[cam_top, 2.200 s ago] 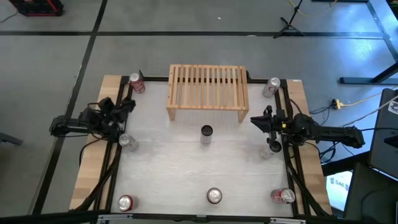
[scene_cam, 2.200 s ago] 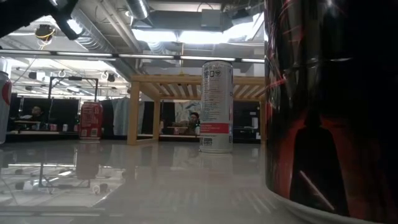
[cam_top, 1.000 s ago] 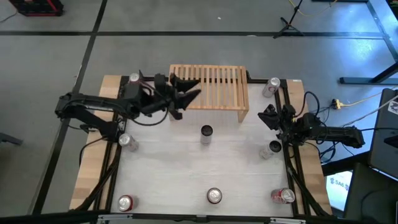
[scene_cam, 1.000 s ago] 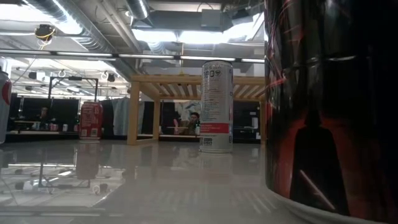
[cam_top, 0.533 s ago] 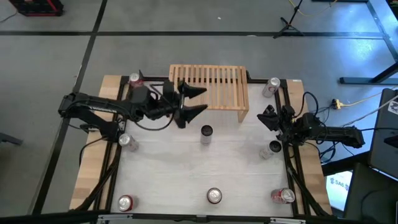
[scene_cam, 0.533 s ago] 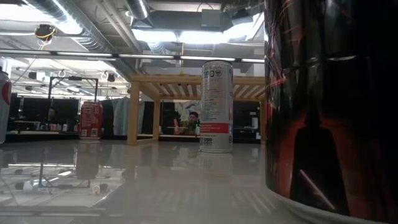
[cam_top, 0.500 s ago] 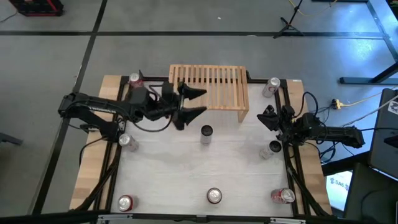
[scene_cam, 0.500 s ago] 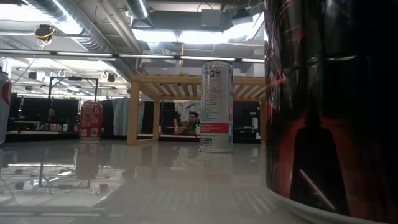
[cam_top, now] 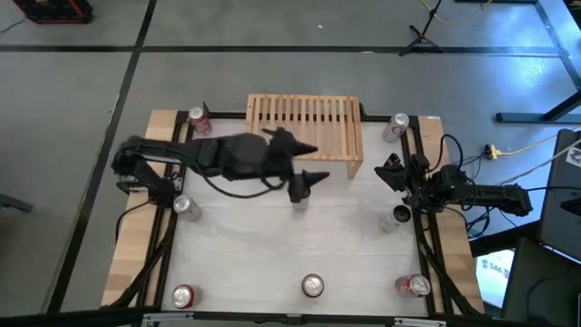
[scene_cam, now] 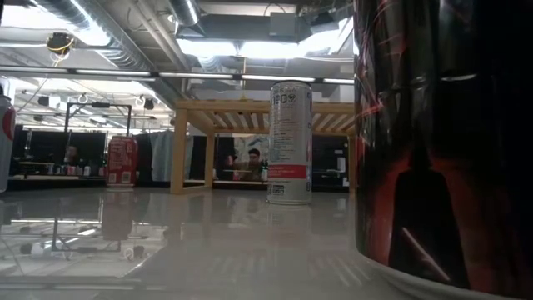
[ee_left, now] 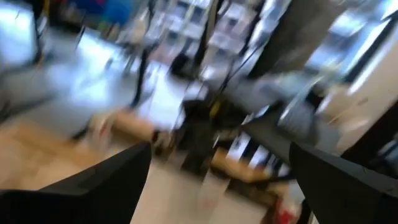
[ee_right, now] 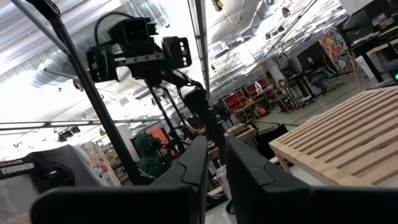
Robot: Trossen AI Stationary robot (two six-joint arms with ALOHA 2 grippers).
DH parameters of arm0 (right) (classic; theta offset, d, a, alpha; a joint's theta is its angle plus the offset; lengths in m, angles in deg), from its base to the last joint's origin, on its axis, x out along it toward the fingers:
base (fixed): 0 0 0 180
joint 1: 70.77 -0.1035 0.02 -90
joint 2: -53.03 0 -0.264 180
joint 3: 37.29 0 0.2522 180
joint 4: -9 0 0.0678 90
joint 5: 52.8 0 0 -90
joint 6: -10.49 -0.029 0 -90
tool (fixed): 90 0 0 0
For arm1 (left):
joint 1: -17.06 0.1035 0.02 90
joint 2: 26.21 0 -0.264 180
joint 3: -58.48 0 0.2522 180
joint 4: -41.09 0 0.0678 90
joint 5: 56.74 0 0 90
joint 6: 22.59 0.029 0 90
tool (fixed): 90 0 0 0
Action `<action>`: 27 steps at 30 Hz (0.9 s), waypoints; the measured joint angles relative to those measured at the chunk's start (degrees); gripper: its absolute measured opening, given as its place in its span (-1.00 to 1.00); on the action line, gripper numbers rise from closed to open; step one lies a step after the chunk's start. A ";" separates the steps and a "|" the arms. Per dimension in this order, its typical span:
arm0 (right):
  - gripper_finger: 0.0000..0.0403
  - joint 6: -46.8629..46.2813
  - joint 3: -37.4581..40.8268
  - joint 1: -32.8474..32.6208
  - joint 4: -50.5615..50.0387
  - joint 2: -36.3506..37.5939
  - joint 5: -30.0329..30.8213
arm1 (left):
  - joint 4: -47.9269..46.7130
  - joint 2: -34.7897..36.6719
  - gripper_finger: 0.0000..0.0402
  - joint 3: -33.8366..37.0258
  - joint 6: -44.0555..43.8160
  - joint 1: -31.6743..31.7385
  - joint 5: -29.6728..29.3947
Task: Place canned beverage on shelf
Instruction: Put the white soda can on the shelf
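Nearest the low camera a dark can shows no readable name. Mid-table stands the tall pale can, upright, its small print too fine for us to read. Our left gripper hangs over it, fingers spread wide and empty; we should centre them around it before closing. The shelf lies just beyond. Our right gripper waits at the table's right edge, fingers nearly closed, empty

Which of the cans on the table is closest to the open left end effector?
The tall slim can standing mid-table just before the shelf; the left end effector hangs almost over it, while the other cans sit near the table's edges.
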 joint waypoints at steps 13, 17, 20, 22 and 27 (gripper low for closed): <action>-0.77 -0.33 0.00 -0.02 -8.30 0.00 -4.73 | -33.61 -12.89 0.88 -5.78 -35.73 0.87 -1.93; -0.77 -0.42 0.00 -0.02 -8.60 -0.02 -5.14 | -36.80 -14.50 0.88 -5.78 -43.42 2.10 -1.12; -0.77 -0.46 -0.01 -0.02 -8.64 -0.02 -5.48 | -37.15 -16.00 0.88 -5.78 -44.86 2.94 1.95; -0.77 -0.44 -0.02 -0.02 -8.60 0.00 -5.97 | -37.26 -17.23 0.88 -5.78 -45.04 3.37 3.26; -0.77 -0.46 -0.02 -0.02 -9.70 0.00 -6.08 | -37.30 -18.75 0.88 -5.78 -45.51 3.82 3.88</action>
